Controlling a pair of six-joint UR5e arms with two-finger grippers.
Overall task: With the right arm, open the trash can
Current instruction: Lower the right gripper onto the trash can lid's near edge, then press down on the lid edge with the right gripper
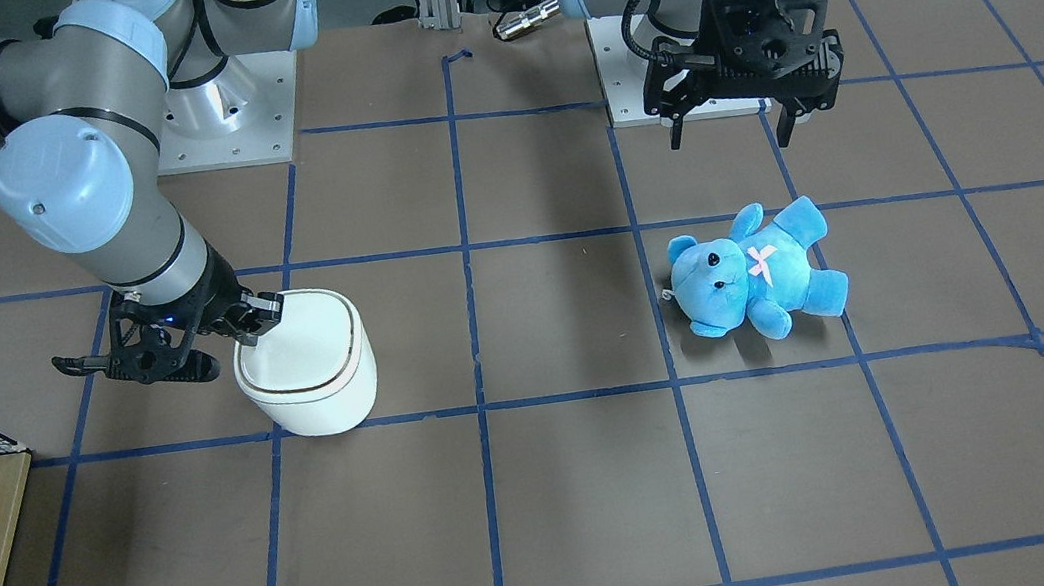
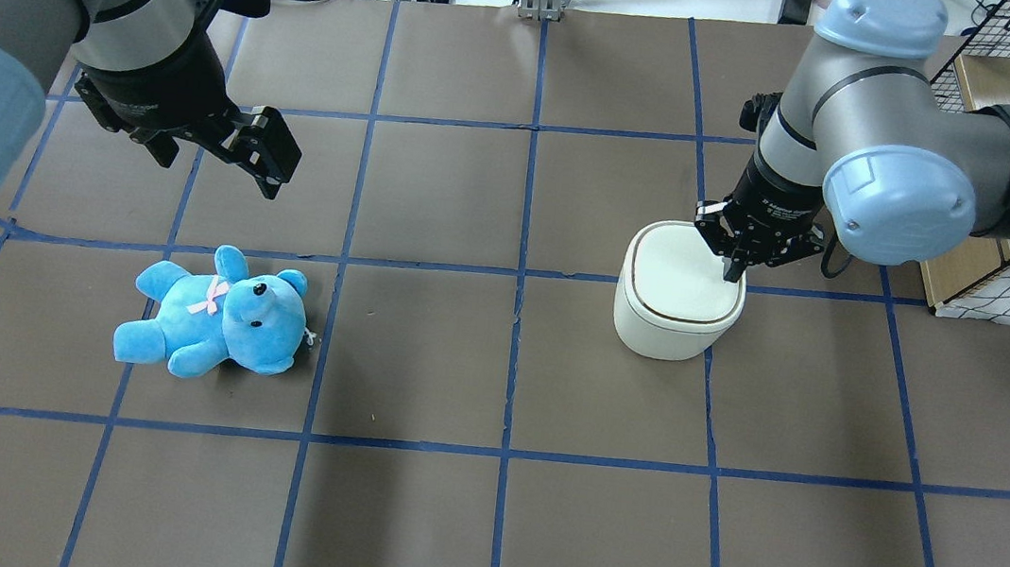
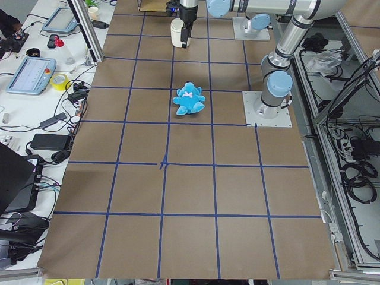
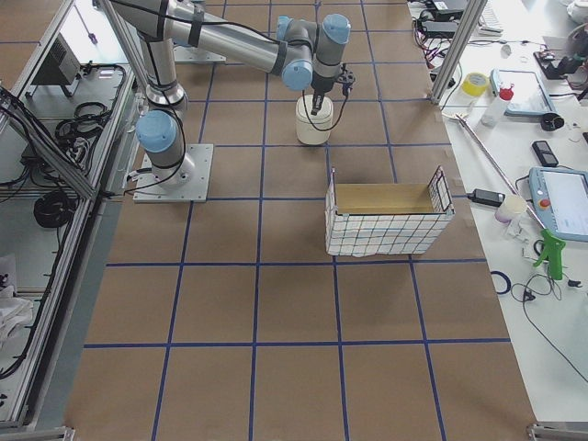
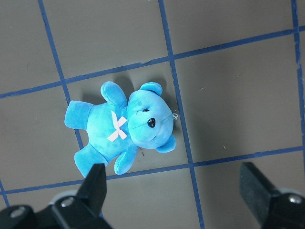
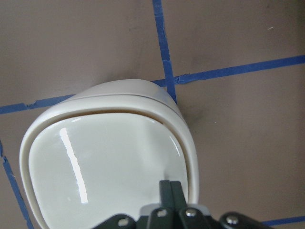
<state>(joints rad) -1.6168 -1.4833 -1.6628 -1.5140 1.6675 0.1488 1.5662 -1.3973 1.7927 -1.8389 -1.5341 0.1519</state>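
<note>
1. Fingers (image 6: 167, 193) of the right gripper (image 2: 733, 271) are pressed together with nothing between them. Their tips are down on the lid of the trash can (image 2: 663, 332), near the corner closest to the right arm (image 2: 887, 189).
2. Left gripper (image 1: 730, 141) hangs above the table with its fingers (image 5: 95, 183) spread wide and empty, well apart from the can.
3. The trash can stands upright on the robot's right half of the table, over a crossing of tape lines, with its lid lying flat inside the rim.
4. A blue teddy bear (image 2: 212, 312) lies on its back on the left half, below the left gripper and well apart from the can.
5. A wire-sided box (image 4: 386, 230) sits at the table's right end, near the right arm's elbow — beside the can, not touching it.
6. The table (image 2: 489, 510) is matte brown, divided into squares by blue tape; both arm bases stand on pale plates (image 3: 267, 110).
7. Benches along the table's far side hold a handheld screen (image 3: 31, 76), a yellow tape roll (image 3: 59, 81) and loose cables — framed by aluminium posts.
</note>
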